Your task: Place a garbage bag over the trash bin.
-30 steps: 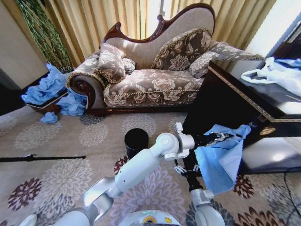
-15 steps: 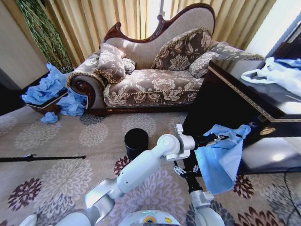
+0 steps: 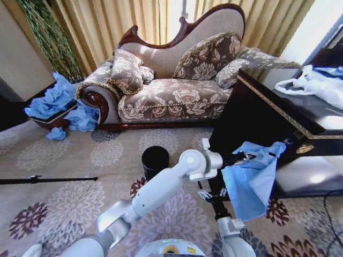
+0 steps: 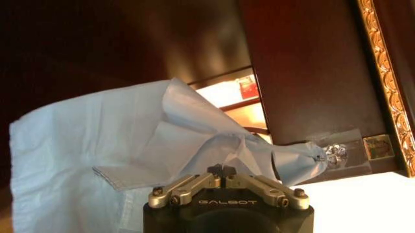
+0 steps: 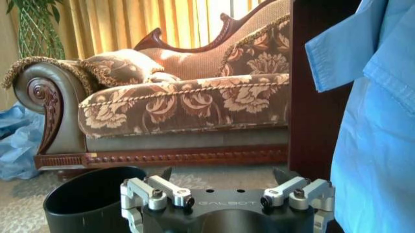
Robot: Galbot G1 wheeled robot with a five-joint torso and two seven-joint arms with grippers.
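Pinching a fold of the thin crinkly light-blue plastic garbage bag (image 3: 251, 175), the left gripper (image 3: 244, 157) reaches across to the dark wooden cabinet (image 3: 252, 115); its fingers are together, clamped on the plastic, as the left wrist view shows. The bag hangs down the cabinet's side, its far corner seemingly caught at the cabinet's edge. The right gripper (image 5: 224, 175) sits low beside the bag with fingers spread apart, holding nothing. The small black cylindrical trash bin (image 3: 155, 160) stands on the floral carpet (image 3: 64, 198), apart from the bag, unlined.

Risks: the grip is on one bunched fold, so the film may slip or tear if pulled while snagged. The mouth isn't opened, so it may miss the rim. The light bin could tip.
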